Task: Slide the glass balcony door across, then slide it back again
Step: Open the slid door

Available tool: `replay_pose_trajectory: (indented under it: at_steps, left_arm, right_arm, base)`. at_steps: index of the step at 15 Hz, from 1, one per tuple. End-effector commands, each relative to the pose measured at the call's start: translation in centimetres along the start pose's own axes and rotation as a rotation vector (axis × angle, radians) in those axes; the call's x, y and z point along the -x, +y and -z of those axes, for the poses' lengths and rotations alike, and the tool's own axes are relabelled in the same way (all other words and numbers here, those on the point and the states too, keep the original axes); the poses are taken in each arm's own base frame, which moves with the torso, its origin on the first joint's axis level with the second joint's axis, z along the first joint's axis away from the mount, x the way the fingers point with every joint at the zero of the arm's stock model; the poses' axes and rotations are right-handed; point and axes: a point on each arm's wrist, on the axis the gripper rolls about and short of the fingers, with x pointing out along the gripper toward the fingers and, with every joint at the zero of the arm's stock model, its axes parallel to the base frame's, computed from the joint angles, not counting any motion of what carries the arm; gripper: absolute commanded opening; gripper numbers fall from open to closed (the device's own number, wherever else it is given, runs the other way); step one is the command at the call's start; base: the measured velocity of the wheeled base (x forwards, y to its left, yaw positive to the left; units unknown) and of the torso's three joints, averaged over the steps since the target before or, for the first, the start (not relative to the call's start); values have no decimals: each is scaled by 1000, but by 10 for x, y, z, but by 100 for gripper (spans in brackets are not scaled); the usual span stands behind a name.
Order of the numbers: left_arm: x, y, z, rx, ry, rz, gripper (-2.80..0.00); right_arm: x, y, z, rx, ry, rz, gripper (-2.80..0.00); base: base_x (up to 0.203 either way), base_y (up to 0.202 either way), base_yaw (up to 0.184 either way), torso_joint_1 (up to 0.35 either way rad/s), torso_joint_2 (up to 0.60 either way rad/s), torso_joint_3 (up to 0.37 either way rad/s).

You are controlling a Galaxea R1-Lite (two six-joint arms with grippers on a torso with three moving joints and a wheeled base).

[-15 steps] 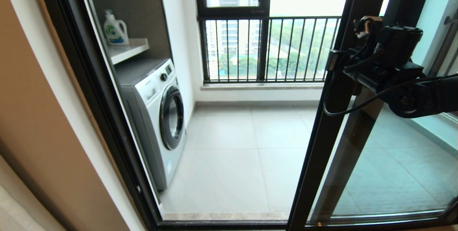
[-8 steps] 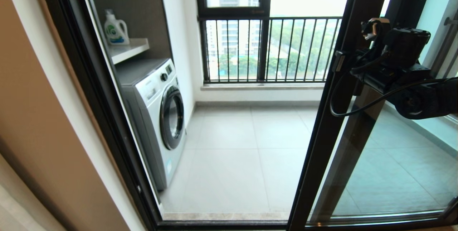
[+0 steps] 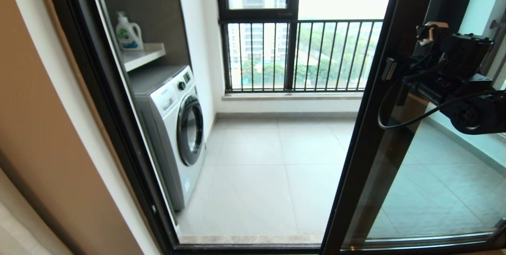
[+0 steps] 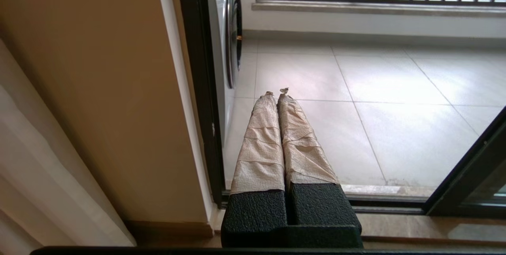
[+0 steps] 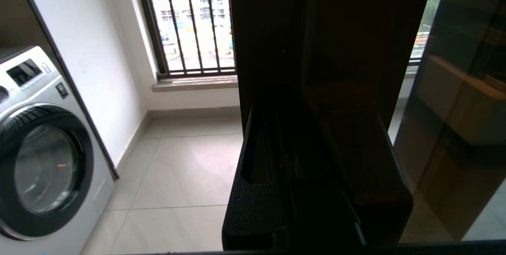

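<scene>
The glass balcony door (image 3: 371, 128) is a clear panel in a dark frame at the right of the head view, with the doorway open to its left. My right gripper (image 3: 395, 76) is at mid height on the door's leading upright. In the right wrist view its dark fingers stand in front of the upright (image 5: 276, 29), closed together; the bar handle is hidden among them. My left gripper (image 4: 278, 91) hangs low by the left door jamb, outside the head view. Its tape-wrapped fingers (image 4: 261, 136) are pressed together on nothing.
A white washing machine (image 3: 174, 128) stands on the left of the balcony under a shelf with a detergent bottle (image 3: 127, 33). A black window frame with railing bars (image 3: 296, 53) closes the far side. The dark jamb (image 3: 102, 108) and floor track (image 3: 253, 248) edge the opening.
The right gripper and the door's upright have moved to the right together, and the opening has grown a little wider.
</scene>
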Motion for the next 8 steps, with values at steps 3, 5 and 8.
replay_pose_trajectory:
  at_steps: [3,5,8]
  left_arm:
    - [0,0,0,0,5,0,-280]
    - [0,0,0,0,5,0,-280]
    - [0,0,0,0,5,0,-280]
  right_arm:
    - [4,-11,-3,5,-13,14,-280]
    - [4,-13,-3,6,-16,14,-280]
    - [4,-23,-4,10,-18,39,-280]
  base:
    - [0,0,0,0,0,0]
    - [0,0,0,0,0,0]
    - [0,0,0,0,0,0]
